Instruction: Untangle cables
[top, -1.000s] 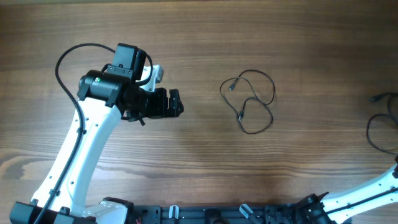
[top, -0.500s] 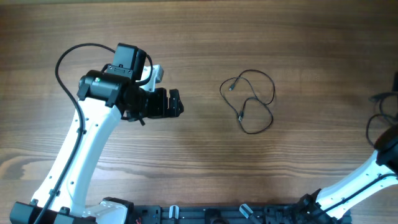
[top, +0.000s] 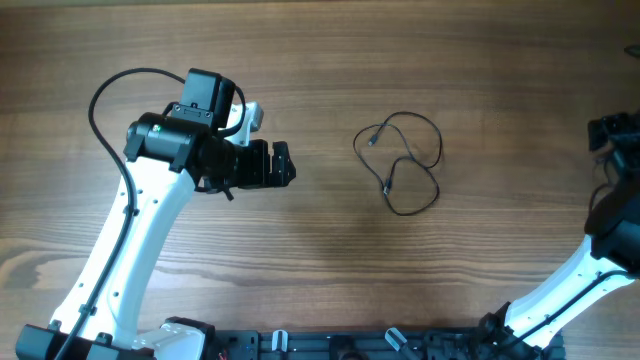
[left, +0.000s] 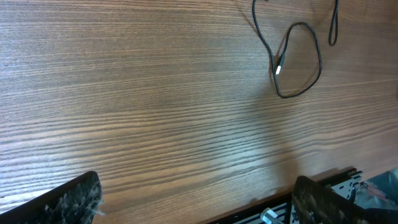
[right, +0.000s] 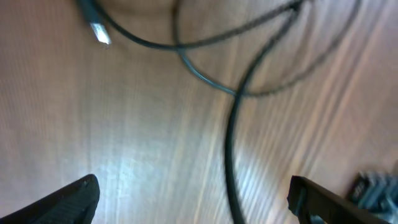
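Note:
A thin black cable (top: 402, 160) lies in loose loops on the wooden table right of centre; its lower loop and a plug show in the left wrist view (left: 292, 59). My left gripper (top: 284, 165) hovers open and empty to the left of it, well apart. My right arm (top: 612, 200) stands at the right edge; its gripper (right: 193, 199) is open close above a second black cable (right: 231, 124) with a silver plug (right: 99, 32). The cable runs between the fingers; nothing is gripped.
The left arm's own black cord (top: 110, 110) arcs over the table at the left. The table's front edge with the black mounting rail (top: 330, 342) runs along the bottom.
My right arm has come in from the bottom right edge and risen up along the right side over the second cable. The left arm and the central cable have not moved.

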